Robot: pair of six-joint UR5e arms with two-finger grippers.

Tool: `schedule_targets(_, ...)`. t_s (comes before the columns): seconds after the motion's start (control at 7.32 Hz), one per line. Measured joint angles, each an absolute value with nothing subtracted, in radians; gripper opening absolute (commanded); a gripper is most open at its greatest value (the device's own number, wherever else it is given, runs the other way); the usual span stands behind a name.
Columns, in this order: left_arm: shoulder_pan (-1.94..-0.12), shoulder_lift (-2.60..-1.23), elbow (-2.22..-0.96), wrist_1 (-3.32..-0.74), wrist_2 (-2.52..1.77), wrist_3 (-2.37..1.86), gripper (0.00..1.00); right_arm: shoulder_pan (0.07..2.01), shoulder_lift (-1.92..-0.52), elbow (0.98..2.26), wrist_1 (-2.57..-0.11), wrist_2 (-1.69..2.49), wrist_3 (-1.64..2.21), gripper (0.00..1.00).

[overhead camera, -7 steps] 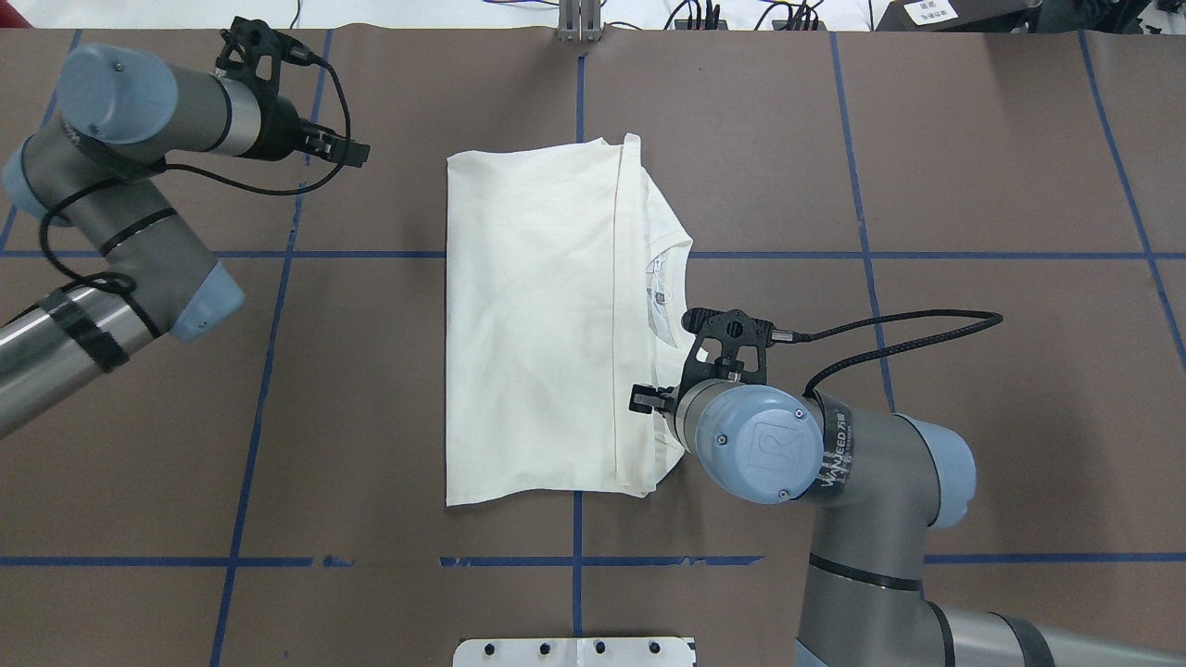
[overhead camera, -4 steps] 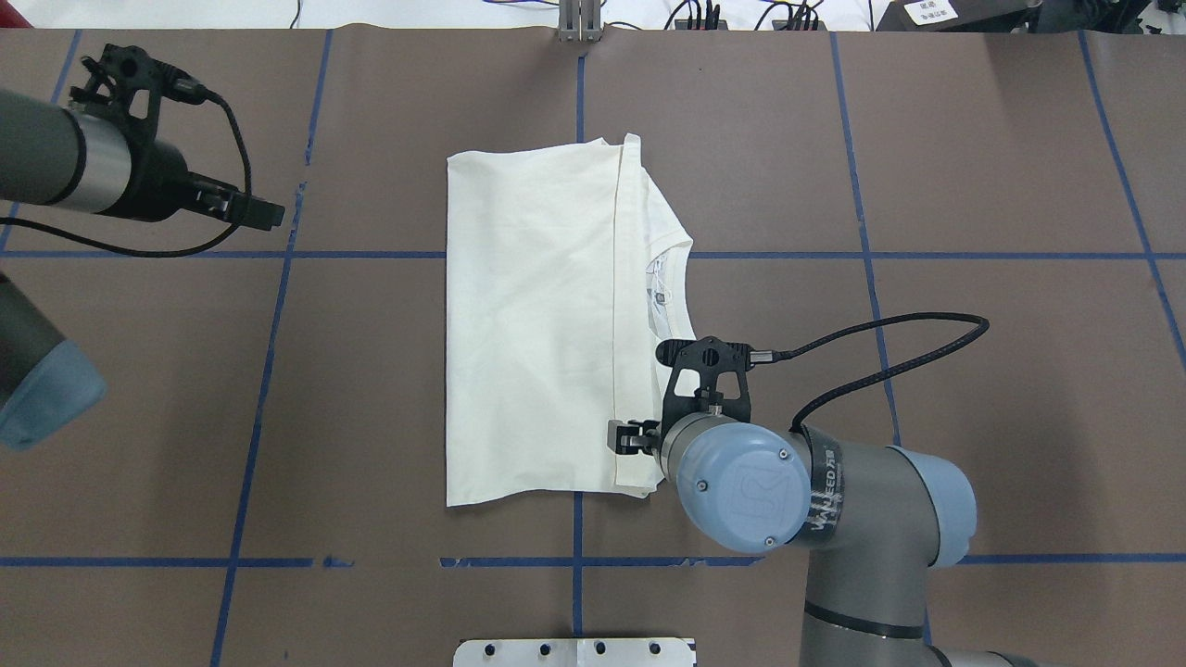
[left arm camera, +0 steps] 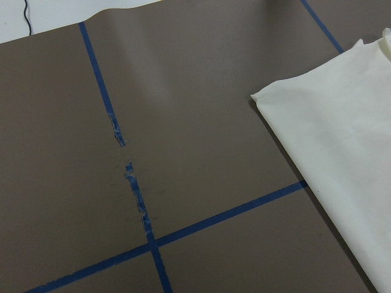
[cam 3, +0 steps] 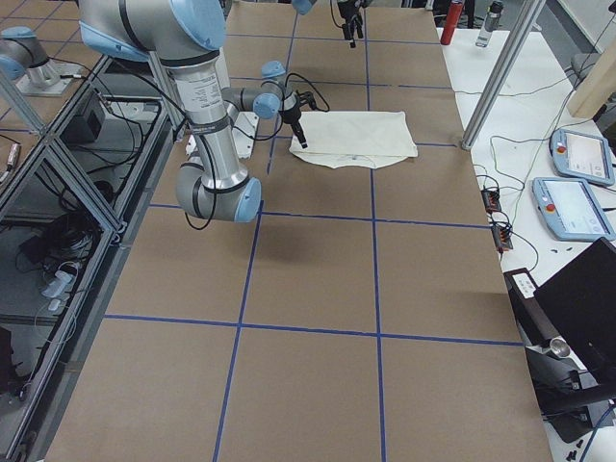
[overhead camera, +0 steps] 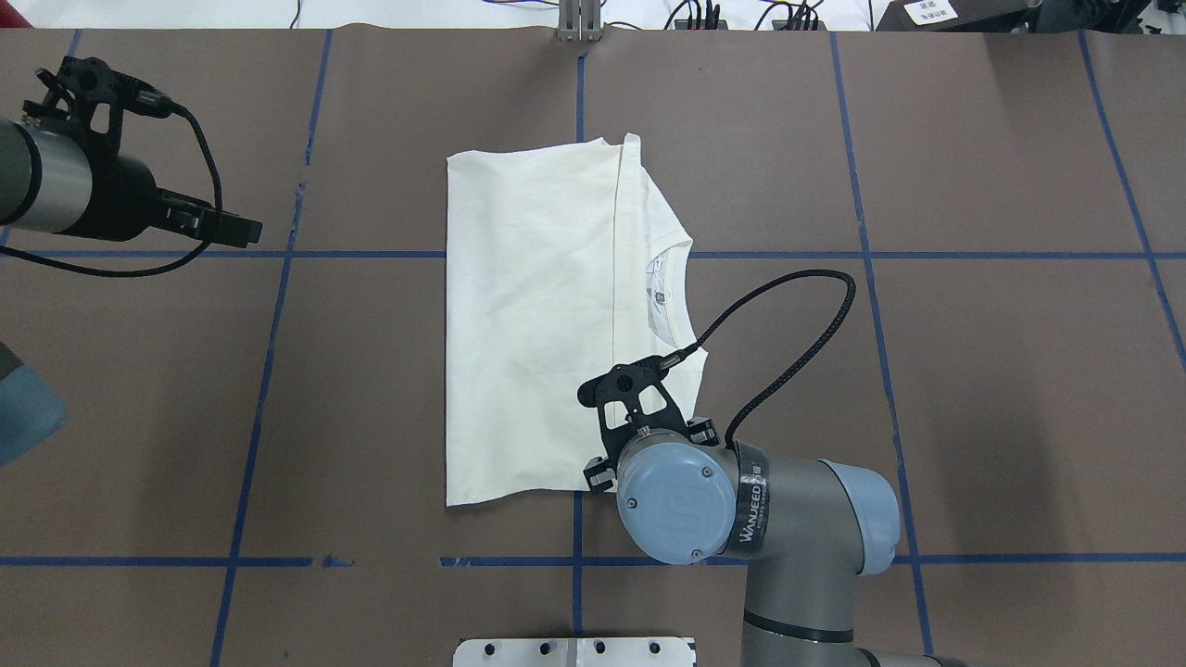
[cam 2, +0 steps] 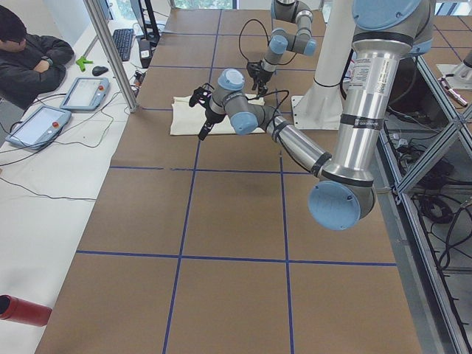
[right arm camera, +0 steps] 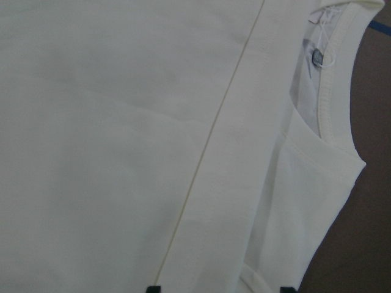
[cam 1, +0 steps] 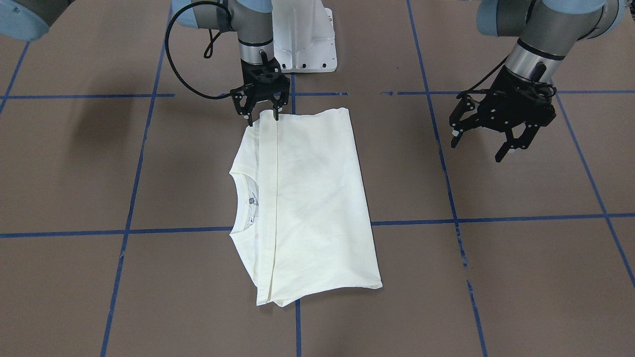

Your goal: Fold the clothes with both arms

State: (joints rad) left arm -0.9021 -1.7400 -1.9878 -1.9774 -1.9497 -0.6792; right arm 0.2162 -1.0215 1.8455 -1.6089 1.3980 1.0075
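The clothes are one cream shirt (overhead camera: 528, 315), folded into a rectangle in the middle of the table with its plain side up. Its ribbed collar (overhead camera: 687, 278) shows at the right edge. No print shows except on a small label inside the collar. My right gripper (cam 1: 262, 118) is open and points down at the shirt's corner nearest the robot base. One fingertip (cam 1: 275, 116) is over the cloth, the other just off its edge. In the right wrist view both tips (right arm camera: 220, 288) stand apart over the shirt (right arm camera: 122, 152). My left gripper (cam 1: 476, 150) hangs open and holds nothing, well off the shirt's left side (left arm camera: 342, 159).
The white pedestal base (cam 1: 302, 39) stands just behind the right gripper. Blue tape lines (overhead camera: 278, 254) cross the brown table cover. A seated person (cam 2: 29, 55) and tablets (cam 2: 37, 125) are beyond the far edge. Bare table lies on both sides of the shirt.
The right arm slid along the shirt's right edge toward the robot and turned its wrist over the near corner. The left arm drew back leftward, away from the shirt.
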Motion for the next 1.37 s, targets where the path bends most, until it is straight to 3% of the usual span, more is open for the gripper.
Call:
schedule_targets(0.41, -0.902, -1.740, -1.988, -1.977, -1.953, -0.680, 1.00, 0.179, -1.016, 1.842, -1.608, 1.401, 0.952, 0.69)
schedule_targets(0.55, -0.902, -1.740, -1.988, -1.977, -1.953, -0.680, 1.00, 0.168, -1.014, 1.841, -1.608, 1.401, 0.951, 0.62)
schedule_targets(0.82, -0.902, -1.740, -1.988, -1.977, -1.953, -0.680, 1.00, 0.162, -1.014, 1.841, -1.608, 1.398, 0.950, 0.21)
schedule_targets(0.96, -0.902, -1.741, -1.988, -1.977, -1.953, -0.679, 1.00, 0.162, -1.015, 1.842, -1.607, 1.394, 0.949, 0.07)
schedule_targets(1.09, -0.902, -1.742, -1.988, -1.977, -1.953, -0.679, 1.00, 0.162, -1.015, 1.844, -1.607, 1.388, 0.949, 0.00)
schedule_targets(1.37, -0.901, -1.744, -1.988, -1.977, -1.953, -0.678, 1.00, 0.165, -1.015, 1.847, -1.606, 1.380, 0.949, 0.00)
